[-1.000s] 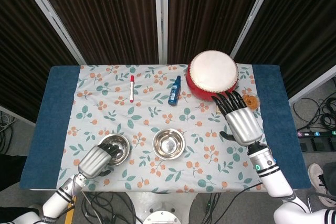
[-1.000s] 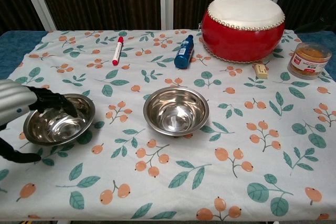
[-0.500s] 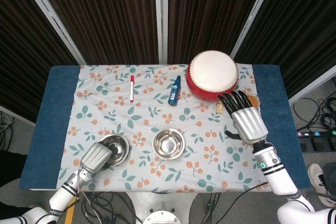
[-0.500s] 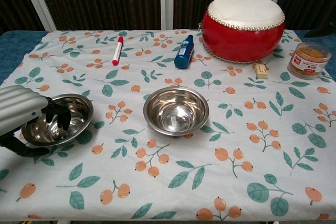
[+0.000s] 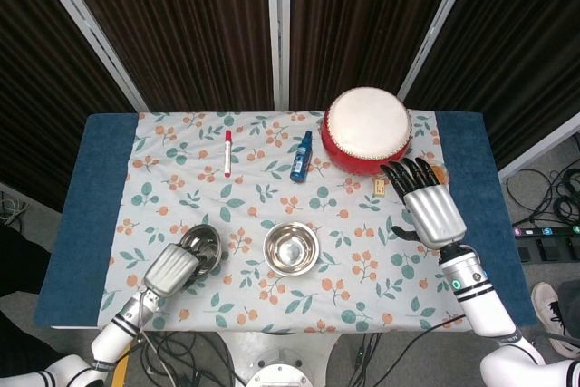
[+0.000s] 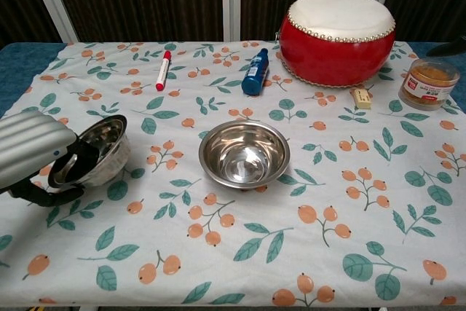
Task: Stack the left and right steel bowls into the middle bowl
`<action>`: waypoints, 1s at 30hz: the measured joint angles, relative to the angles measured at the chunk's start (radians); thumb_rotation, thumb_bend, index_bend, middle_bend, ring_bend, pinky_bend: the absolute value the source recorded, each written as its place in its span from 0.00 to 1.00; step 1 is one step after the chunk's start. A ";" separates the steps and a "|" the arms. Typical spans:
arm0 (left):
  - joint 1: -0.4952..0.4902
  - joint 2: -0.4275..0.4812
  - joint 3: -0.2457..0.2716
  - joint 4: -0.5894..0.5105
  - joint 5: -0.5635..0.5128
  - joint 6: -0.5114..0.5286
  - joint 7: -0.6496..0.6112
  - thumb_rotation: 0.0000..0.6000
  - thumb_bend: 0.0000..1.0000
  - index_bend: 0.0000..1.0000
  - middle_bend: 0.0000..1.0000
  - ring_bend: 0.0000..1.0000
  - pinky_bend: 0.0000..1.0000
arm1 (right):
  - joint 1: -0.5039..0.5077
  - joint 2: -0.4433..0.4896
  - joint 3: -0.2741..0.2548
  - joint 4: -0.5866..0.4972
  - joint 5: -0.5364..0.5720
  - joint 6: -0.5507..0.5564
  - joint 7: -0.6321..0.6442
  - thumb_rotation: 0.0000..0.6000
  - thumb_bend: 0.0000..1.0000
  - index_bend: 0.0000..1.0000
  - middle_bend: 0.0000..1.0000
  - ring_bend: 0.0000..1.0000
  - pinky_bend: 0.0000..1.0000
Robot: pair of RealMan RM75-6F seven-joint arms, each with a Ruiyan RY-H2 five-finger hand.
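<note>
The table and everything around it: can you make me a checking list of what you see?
Surface: table with blue cover and a leaf-and-fruit print cloth.
Job's things: middle bowl upright and empty; left bowl tilted, held by the left hand. A right bowl: nothing seen.
Clutter: red drum, blue bottle lying down, red marker, small jar, little tan block.
Hands: right hand holds nothing, fingers apart, beside the drum.
Cables: some on the floor at right.
Surroundings: dark curtains behind.
</note>
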 measured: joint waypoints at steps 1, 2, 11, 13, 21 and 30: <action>-0.001 -0.001 0.001 0.000 0.001 0.002 0.002 1.00 0.33 0.70 0.74 0.67 0.73 | -0.001 0.001 0.000 0.001 0.000 0.001 0.003 1.00 0.03 0.01 0.07 0.00 0.00; -0.001 -0.002 0.001 0.000 0.004 0.005 0.003 1.00 0.34 0.70 0.74 0.67 0.73 | -0.001 0.001 0.000 0.002 0.000 0.001 0.005 1.00 0.03 0.01 0.07 0.00 0.00; -0.031 -0.002 -0.015 -0.022 0.027 0.021 0.030 1.00 0.34 0.71 0.75 0.68 0.74 | -0.012 0.013 0.011 0.002 -0.015 0.028 0.034 1.00 0.03 0.00 0.08 0.00 0.00; -0.050 -0.002 -0.028 -0.039 0.031 0.012 0.045 1.00 0.34 0.71 0.75 0.68 0.74 | -0.018 0.015 0.020 0.001 -0.029 0.051 0.050 1.00 0.03 0.00 0.08 0.00 0.00; -0.159 -0.050 -0.093 -0.115 0.025 -0.093 0.131 1.00 0.34 0.71 0.75 0.68 0.74 | -0.057 0.062 0.051 -0.028 -0.064 0.133 0.101 1.00 0.03 0.00 0.08 0.00 0.00; -0.261 -0.176 -0.144 -0.073 -0.019 -0.191 0.179 1.00 0.34 0.71 0.75 0.68 0.74 | -0.096 0.121 0.067 -0.049 -0.076 0.169 0.157 1.00 0.03 0.00 0.08 0.00 0.00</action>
